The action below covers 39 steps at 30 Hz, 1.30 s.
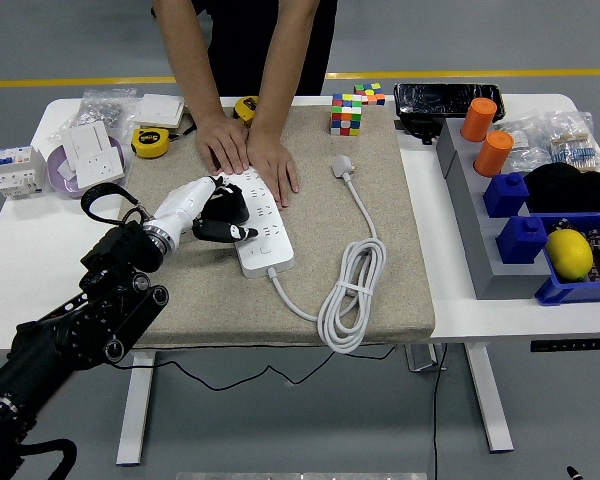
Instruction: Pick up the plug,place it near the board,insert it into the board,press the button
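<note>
A white power strip (pixel 262 222) lies on the beige mat (pixel 280 150), running from the person's hands toward the near edge. A black plug adapter (pixel 226 206) sits at the strip's left edge. My left hand (pixel 212 215), white with black fingertips, has its fingers curled around that adapter from the left. Two hands of a person (pixel 248 150) press flat on the strip's far end. The strip's white cable (pixel 352 290) lies coiled to the right, ending in a white plug (pixel 343 166). My right arm does not show.
A Rubik's cube (pixel 346 114) stands at the mat's far edge. White sockets (pixel 92 150) and a yellow tape measure (pixel 151 141) lie at the far left. Grey and blue bins with orange cylinders (pixel 485 135) and a yellow ball (pixel 570 254) fill the right side.
</note>
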### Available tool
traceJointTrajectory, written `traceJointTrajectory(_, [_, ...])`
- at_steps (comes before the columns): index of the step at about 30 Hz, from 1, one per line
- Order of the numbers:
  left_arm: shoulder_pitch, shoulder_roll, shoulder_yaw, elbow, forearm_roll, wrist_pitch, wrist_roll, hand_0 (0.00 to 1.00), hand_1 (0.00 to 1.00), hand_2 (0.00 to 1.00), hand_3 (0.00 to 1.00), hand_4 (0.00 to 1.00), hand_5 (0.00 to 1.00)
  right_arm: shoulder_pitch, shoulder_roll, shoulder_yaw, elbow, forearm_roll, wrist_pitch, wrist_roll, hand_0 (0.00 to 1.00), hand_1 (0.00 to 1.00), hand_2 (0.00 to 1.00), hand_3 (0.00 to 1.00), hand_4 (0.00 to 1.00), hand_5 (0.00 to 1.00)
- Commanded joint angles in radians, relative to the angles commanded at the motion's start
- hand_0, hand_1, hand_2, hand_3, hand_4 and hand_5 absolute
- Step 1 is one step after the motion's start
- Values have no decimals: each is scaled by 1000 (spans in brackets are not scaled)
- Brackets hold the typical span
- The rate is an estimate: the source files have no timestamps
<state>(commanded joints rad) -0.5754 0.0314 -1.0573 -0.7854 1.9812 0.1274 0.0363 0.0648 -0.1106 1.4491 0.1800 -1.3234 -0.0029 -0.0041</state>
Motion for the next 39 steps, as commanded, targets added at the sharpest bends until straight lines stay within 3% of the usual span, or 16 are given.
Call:
traceJointTrajectory(4, [-1, 1, -6, 10, 32, 8, 1, 800, 756, 678, 672, 998, 371, 1, 0, -2, 0, 3, 0, 1, 957, 840, 784, 798, 998, 998])
traceJointTrajectory(5, [-1, 1, -6, 13, 41, 12, 2, 763, 718, 590, 585, 918, 296, 1, 1, -3, 0, 4, 0, 2, 957, 840, 784, 798, 998, 998])
traceJointTrajectory(10, [0, 1, -12, 18, 102, 33, 6, 763, 718, 590, 585, 918, 296, 0, 1, -1, 0, 3, 0, 1, 957, 840, 784, 798, 998, 998])
traceJointTrajectory(11, [0, 0, -14, 19, 116, 36, 8, 717, 677, 531, 535, 676, 252, -1, 1, -1, 0, 2, 0, 1, 957, 840, 784, 797, 998, 998])
traceJointTrajectory(16, [0, 0, -19, 28, 145, 50, 8, 717, 677, 531, 535, 676, 252, -1, 0, -1, 0, 3, 0, 1, 957, 840, 784, 797, 998, 998])
traceJointTrajectory(17, [0, 0, -19, 28, 144, 52, 8, 677, 580, 473, 490, 559, 221, 0, 0, -1, 0, 3, 0, 2, 957, 840, 784, 797, 998, 998])
traceJointTrajectory(22, [0, 0, -21, 25, 134, 58, 6, 677, 580, 473, 490, 559, 221, 1, 1, -1, 0, 4, 0, 2, 957, 840, 784, 797, 998, 998])
traceJointTrajectory(23, [0, 0, -21, 23, 132, 58, 6, 657, 554, 442, 446, 496, 171, 1, 1, -1, 0, 4, 0, 2, 957, 840, 784, 797, 998, 998])
traceJointTrajectory(39, [13, 19, -42, -8, 126, 44, 6, 649, 546, 429, 394, 455, 145, -4, 2, -1, 0, 1, -1, 0, 957, 840, 784, 797, 998, 998])
